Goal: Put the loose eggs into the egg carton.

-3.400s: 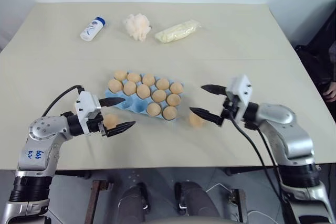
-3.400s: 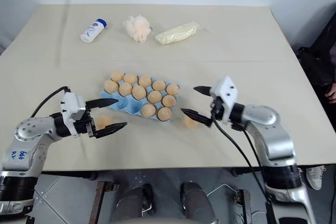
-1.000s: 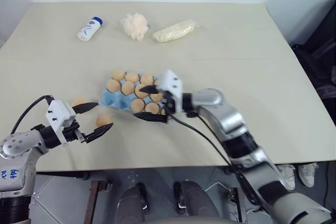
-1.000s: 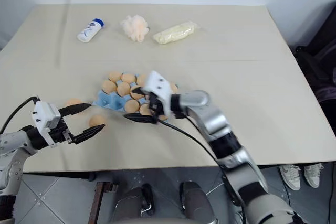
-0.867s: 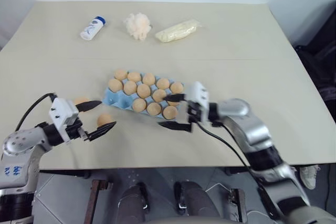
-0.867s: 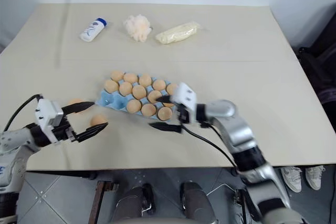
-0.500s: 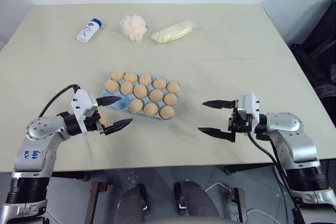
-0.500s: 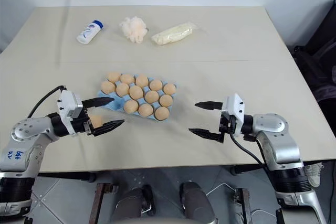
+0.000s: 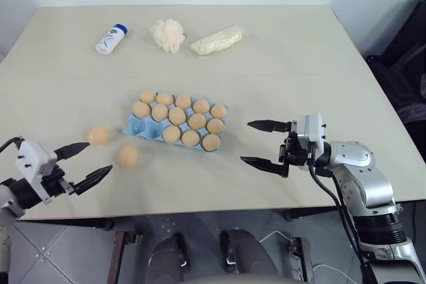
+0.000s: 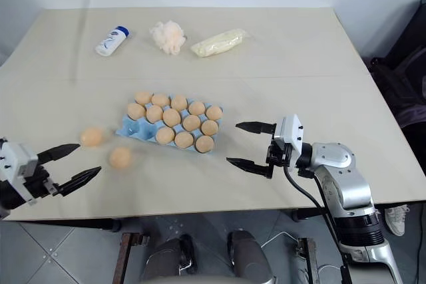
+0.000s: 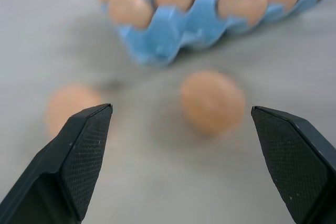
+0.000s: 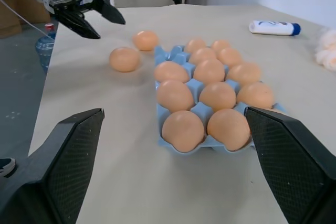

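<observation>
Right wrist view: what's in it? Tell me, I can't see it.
A light-blue egg carton sits on a table, nearly full of tan eggs. Two loose eggs lie beside it, near the left tool, open and empty. A white bottle lies farther off.

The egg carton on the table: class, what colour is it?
Light blue; the egg carton shows best in the right wrist view.

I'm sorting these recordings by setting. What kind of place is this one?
Probably a lab or test room, not a kitchen: a plain beige table against a bare wall, a tiled floor beneath, and staged items such as the egg carton and a small white bottle.
</observation>
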Motion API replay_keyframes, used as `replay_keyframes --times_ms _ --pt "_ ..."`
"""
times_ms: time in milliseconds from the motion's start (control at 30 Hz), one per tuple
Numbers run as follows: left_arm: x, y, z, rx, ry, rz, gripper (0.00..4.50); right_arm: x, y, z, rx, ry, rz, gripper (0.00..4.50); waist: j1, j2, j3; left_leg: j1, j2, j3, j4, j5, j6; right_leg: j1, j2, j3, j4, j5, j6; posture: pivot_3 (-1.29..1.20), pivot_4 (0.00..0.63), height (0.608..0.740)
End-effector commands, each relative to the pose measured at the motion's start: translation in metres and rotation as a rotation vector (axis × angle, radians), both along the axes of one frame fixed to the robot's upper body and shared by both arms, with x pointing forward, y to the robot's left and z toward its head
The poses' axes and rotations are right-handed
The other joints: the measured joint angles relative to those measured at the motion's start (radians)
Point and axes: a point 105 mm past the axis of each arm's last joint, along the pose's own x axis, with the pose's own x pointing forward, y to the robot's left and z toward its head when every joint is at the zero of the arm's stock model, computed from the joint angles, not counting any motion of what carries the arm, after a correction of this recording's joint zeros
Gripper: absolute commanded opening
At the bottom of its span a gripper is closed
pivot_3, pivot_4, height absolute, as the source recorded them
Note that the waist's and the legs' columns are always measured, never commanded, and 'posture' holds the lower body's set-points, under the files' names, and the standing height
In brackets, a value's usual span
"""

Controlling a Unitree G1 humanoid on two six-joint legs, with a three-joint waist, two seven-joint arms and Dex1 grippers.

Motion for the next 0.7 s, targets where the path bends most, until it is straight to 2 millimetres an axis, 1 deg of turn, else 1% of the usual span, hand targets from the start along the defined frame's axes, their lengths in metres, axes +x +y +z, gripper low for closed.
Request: replay_keyframes --times_ms 33,133,233,267,367,500,600,700 --pt "-0.005 -0.002 0.0 -0.009 -0.032 0.0 4.5 -0.004 0.006 0.009 0.015 -0.044 0.026 4.47 0.002 0.0 0.0 0.0 0.0 0.0 0.0 0.0 0.001 0.0 -0.001 -0.001 0.0 0.0 0.0 0.0 0.15 0.74" --pt "-0.004 -0.015 -0.009 -0.034 -0.016 -0.028 4.5 -0.008 0.008 0.009 0.019 -0.042 0.044 4.47 0.001 0.0 0.0 0.0 -0.001 0.0 -0.001 -0.001 0.001 0.0 -0.002 -0.001 -0.001 0.0 0.0 0.0 0.15 0.74" --pt "0.001 -0.021 -0.007 -0.05 -0.026 -0.038 4.5 -0.01 0.008 0.008 0.01 -0.039 0.044 4.47 0.0 0.0 0.0 -0.001 -0.002 0.0 -0.002 -0.001 0.001 0.0 -0.002 -0.001 -0.003 0.0 0.0 0.0 0.15 0.74" --pt "0.005 -0.023 -0.007 -0.058 -0.037 -0.03 4.5 -0.01 0.007 0.007 0.008 -0.039 0.041 4.47 0.001 0.0 0.0 -0.001 -0.002 0.0 -0.003 -0.001 0.001 0.0 -0.002 -0.001 -0.003 0.0 0.0 0.0 0.15 0.74" --pt "0.025 -0.043 -0.021 -0.067 -0.017 -0.062 4.5 -0.01 0.005 0.008 0.0 -0.04 0.025 4.47 0.007 0.0 0.0 0.0 -0.002 -0.001 -0.004 -0.001 0.002 0.0 -0.001 -0.001 -0.004 0.0 0.0 0.0 0.15 0.74" --pt "0.042 -0.047 -0.032 -0.085 -0.02 -0.061 4.5 -0.013 0.008 0.008 0.005 -0.035 0.02 4.47 0.01 0.0 0.0 0.0 -0.002 0.0 -0.002 0.001 0.004 0.001 -0.001 0.0 -0.004 0.0 0.001 0.0 0.15 0.74" --pt "0.044 -0.052 -0.037 -0.08 -0.015 -0.08 4.5 -0.015 0.011 0.008 0.011 -0.029 0.021 4.47 0.006 0.0 0.0 -0.001 -0.001 0.001 -0.001 0.002 0.005 0.0 0.001 0.001 -0.003 0.0 0.001 0.0 0.15 0.74" --pt "0.048 -0.048 -0.036 -0.079 -0.047 -0.05 4.5 -0.017 0.013 0.007 0.02 -0.024 0.017 4.47 0.01 0.0 0.0 -0.001 0.0 0.001 -0.001 0.003 0.003 0.0 0.002 0.001 -0.003 0.0 0.001 0.0 0.15 0.74"
